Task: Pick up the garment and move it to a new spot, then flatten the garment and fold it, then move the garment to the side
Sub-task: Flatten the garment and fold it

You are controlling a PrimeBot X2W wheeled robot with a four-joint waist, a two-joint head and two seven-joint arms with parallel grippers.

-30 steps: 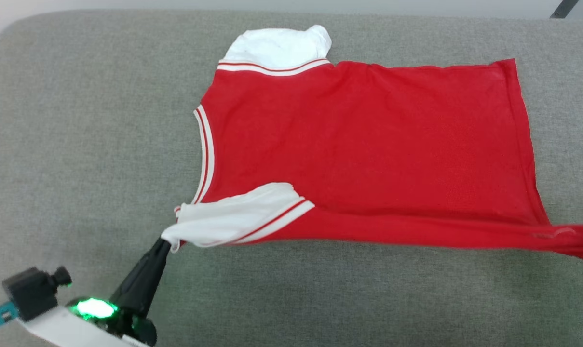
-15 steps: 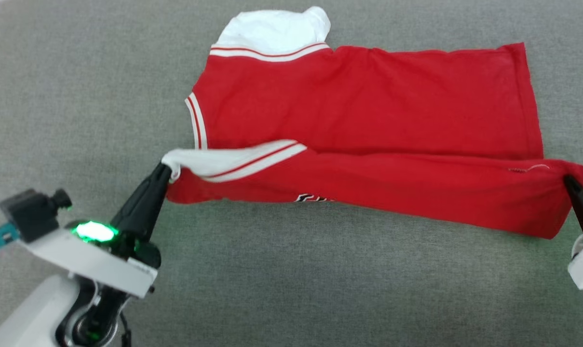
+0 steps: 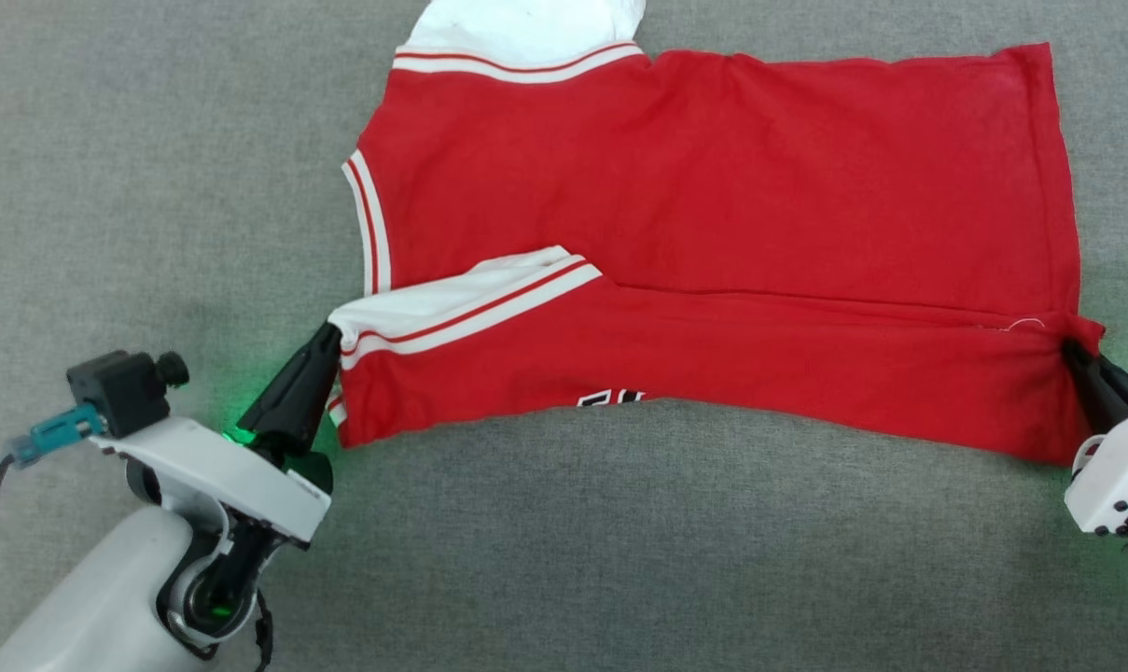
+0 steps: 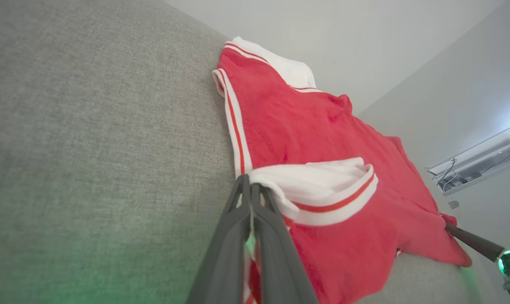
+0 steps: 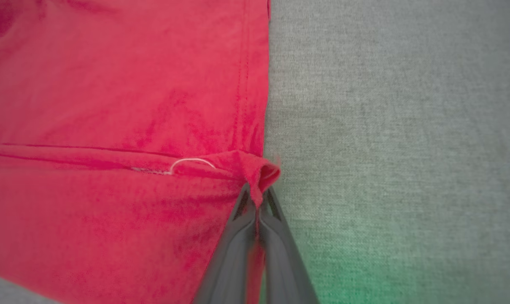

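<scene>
Across the middle and 12 o'clock part of the head view, the red jersey shirt with white sleeves and striped trim (image 3: 713, 187) lies spread on the grey woven surface (image 3: 106, 187), collar end toward 9 o'clock, hem toward 3 o'clock. Its near long edge is raised and doubled over. The left pincer (image 3: 328, 338), at 8 o'clock, is clamped tight on the end of the white near sleeve (image 3: 414, 313); the right pincer (image 3: 1075, 353), at 4 o'clock, is pinched shut on the red hem corner (image 5: 261, 169). The step in hand looks like a lengthwise fold toward 12 o'clock. To do it well, both arms should travel together at equal height, with the cloth between them taut enough that the sagging middle, where black lettering (image 3: 610, 399) peeps out at 6 o'clock, does not drag. Lay the edge parallel to the far side seam, tuck the sleeve inside, and release only once the cloth rests flat.
</scene>
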